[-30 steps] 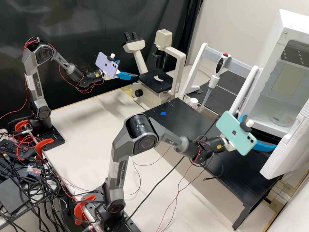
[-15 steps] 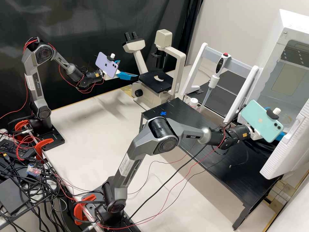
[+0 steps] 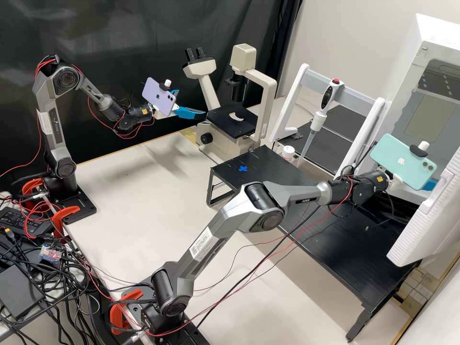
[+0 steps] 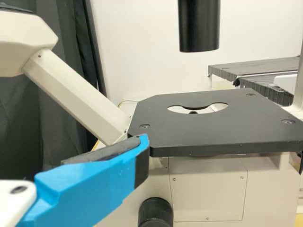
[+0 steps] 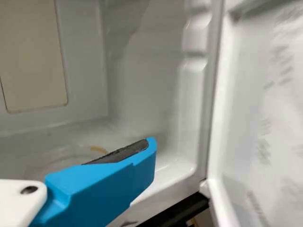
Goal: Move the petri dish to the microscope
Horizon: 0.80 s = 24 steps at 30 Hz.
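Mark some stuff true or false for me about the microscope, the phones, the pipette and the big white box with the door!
1. The left gripper is near the microscope. True.
2. The petri dish sits on the microscope. False: what looks like the dish is inside the white box.
3. The box's door is shut. False: it is open.
4. One phone is purple and one is mint green. True.
5. The pipette has a red top. True.
6. The blue cross is on the microscope. False: it is on the black table.
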Each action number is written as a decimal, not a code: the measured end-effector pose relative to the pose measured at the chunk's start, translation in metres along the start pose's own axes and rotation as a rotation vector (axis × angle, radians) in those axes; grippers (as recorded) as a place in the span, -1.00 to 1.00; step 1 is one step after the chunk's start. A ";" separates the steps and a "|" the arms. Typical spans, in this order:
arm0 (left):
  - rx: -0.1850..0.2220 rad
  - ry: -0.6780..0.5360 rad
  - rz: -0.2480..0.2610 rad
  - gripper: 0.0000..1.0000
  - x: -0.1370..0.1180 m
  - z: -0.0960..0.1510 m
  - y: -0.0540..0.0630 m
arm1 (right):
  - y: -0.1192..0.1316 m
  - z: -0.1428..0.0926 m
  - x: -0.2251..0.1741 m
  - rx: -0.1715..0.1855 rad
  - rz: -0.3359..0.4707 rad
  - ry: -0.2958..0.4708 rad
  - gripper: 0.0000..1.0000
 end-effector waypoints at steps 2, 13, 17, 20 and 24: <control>0.000 0.000 0.000 1.00 0.000 0.000 0.000 | -0.004 0.002 0.005 -0.028 -0.009 -0.015 1.00; 0.000 0.000 0.000 1.00 0.000 0.000 0.000 | -0.033 0.016 0.019 -0.069 -0.067 -0.072 1.00; 0.000 0.000 0.000 1.00 0.000 0.000 0.000 | -0.037 0.020 0.021 -0.065 -0.072 -0.073 1.00; 0.000 0.000 0.000 1.00 0.000 0.000 0.000 | -0.039 0.022 0.022 -0.066 -0.074 -0.075 1.00; 0.000 0.000 0.000 1.00 0.000 0.000 0.000 | -0.041 0.024 0.025 -0.066 -0.073 -0.074 1.00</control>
